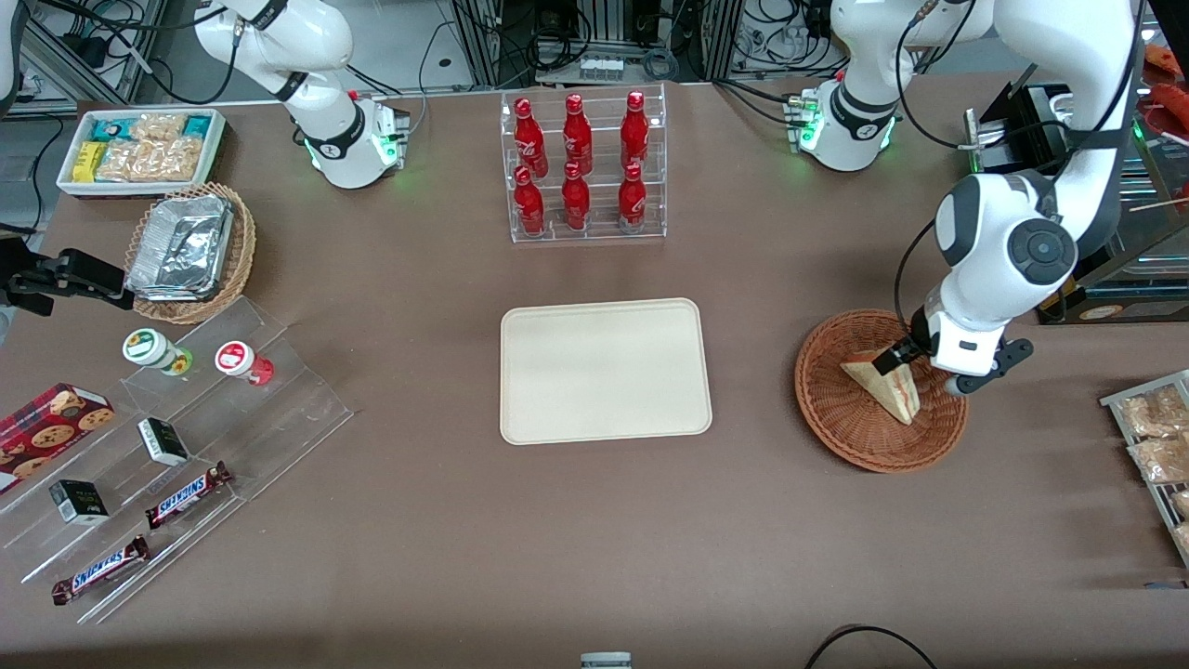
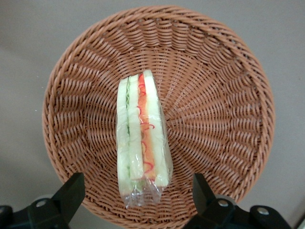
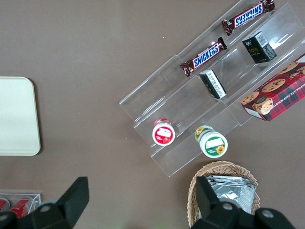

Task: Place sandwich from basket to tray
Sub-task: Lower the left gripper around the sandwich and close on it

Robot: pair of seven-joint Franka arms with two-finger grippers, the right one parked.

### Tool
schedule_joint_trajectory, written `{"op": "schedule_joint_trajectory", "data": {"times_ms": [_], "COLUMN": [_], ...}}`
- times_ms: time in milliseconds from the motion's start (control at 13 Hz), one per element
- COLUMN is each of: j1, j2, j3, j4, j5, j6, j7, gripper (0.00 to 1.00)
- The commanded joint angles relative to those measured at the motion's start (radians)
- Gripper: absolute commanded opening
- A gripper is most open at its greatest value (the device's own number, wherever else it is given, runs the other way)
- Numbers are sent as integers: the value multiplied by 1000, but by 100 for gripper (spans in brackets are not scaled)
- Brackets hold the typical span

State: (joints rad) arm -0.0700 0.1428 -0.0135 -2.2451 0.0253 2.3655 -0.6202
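The sandwich (image 1: pixel 889 387) (image 2: pixel 142 138), a plastic-wrapped wedge with red and green filling, lies in the round reddish-brown wicker basket (image 1: pixel 822 390) (image 2: pixel 224 105) toward the working arm's end of the table. My left gripper (image 1: pixel 932 369) (image 2: pixel 137 198) hangs just above the basket, open, with its black fingers (image 2: pixel 70 193) spread on either side of the sandwich's wrapped end and not touching it. The cream tray (image 1: pixel 604 370) lies flat in the middle of the table with nothing on it.
A clear rack of red bottles (image 1: pixel 583 167) stands farther from the front camera than the tray. A wire rack of snack packets (image 1: pixel 1155 437) sits beside the basket at the table's edge. Clear steps with Snickers bars (image 1: pixel 186 492), a foil-filled tan basket (image 1: pixel 190 251) and a white snack bin (image 1: pixel 141 149) lie toward the parked arm's end.
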Motion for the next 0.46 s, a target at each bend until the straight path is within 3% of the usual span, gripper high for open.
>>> {"op": "schedule_joint_trajectory", "data": {"times_ms": [0, 385], "j1": [-1, -1], "j2": [15, 46], "j3": [0, 1], "j4": [-11, -21], "j5": [2, 2], "j6": [32, 72], "j7": [-21, -21], "gripper": [100, 100]}}
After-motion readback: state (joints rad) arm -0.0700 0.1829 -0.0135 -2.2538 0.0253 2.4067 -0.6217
